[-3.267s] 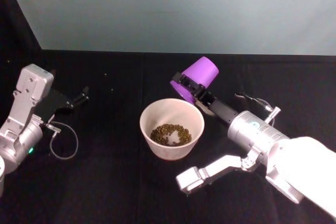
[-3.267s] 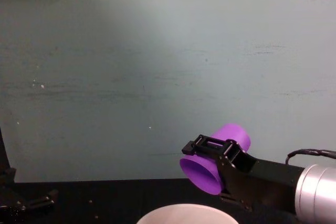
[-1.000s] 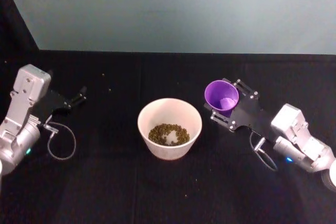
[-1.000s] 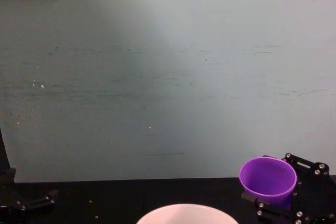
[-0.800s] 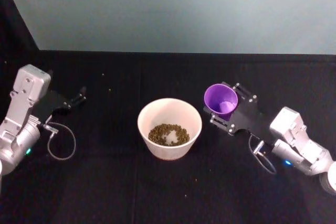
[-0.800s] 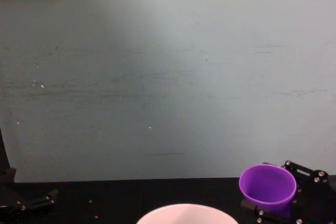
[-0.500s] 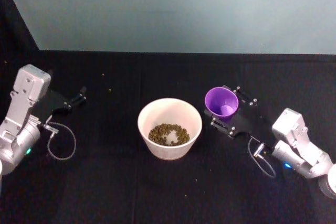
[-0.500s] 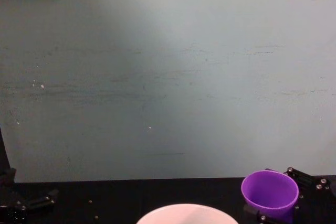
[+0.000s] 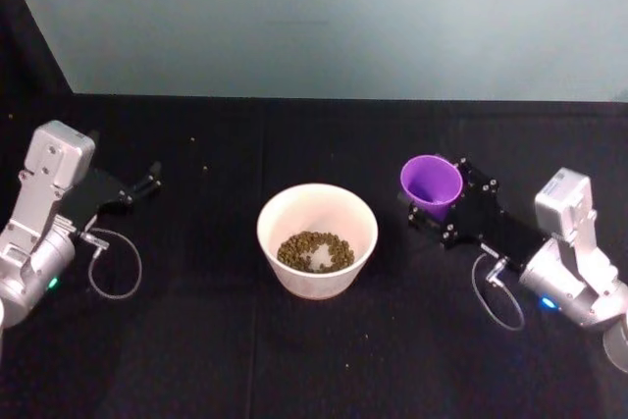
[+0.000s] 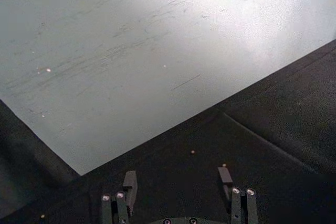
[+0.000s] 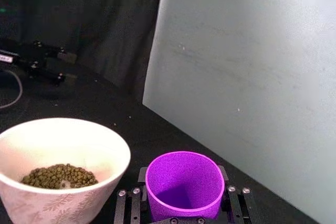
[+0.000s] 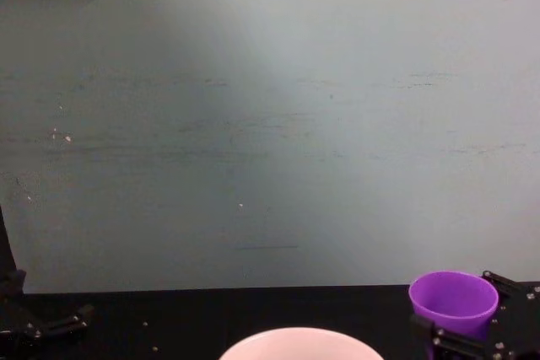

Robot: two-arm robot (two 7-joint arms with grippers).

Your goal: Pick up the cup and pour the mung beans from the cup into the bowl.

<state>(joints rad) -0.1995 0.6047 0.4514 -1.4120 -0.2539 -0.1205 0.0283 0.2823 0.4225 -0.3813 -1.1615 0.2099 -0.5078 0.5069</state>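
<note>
One bowl (image 9: 317,238), pale pinkish-white, sits nearest the robot at the middle of the black worktop (image 9: 294,360). A pile of mung beans (image 9: 314,251) lies in its bottom; in the right wrist view the beans (image 11: 59,176) sit low inside, with the rim (image 11: 63,129) well above them. A faint leaf pattern shows on the bowl's outer wall in that view. The chest view catches just the top of its rim (image 12: 304,335).

One cup (image 9: 431,183), bright purple, stands upright with its mouth up, to the right of the bowl and slightly farther back, apart from it. The right gripper (image 9: 453,205) has its jaws closed around the cup, one on each side; the right wrist view shows the cup (image 11: 184,184) seated between the two black fingers (image 11: 126,205). Cup looks empty as far as its inside shows. In the chest view the cup (image 12: 453,301) sits low at the right, held by the black fingers (image 12: 472,345).

One left gripper (image 9: 137,186) is parked at the far left of the worktop, well apart from bowl and cup. Its jaws stand wide and hold nothing, seen in the left wrist view (image 10: 177,184). A loop of cable (image 9: 113,267) hangs beside the left arm.

A few stray beans (image 9: 205,169) dot the worktop beyond the bowl. One pale green wall (image 9: 334,17) stands at the back.
</note>
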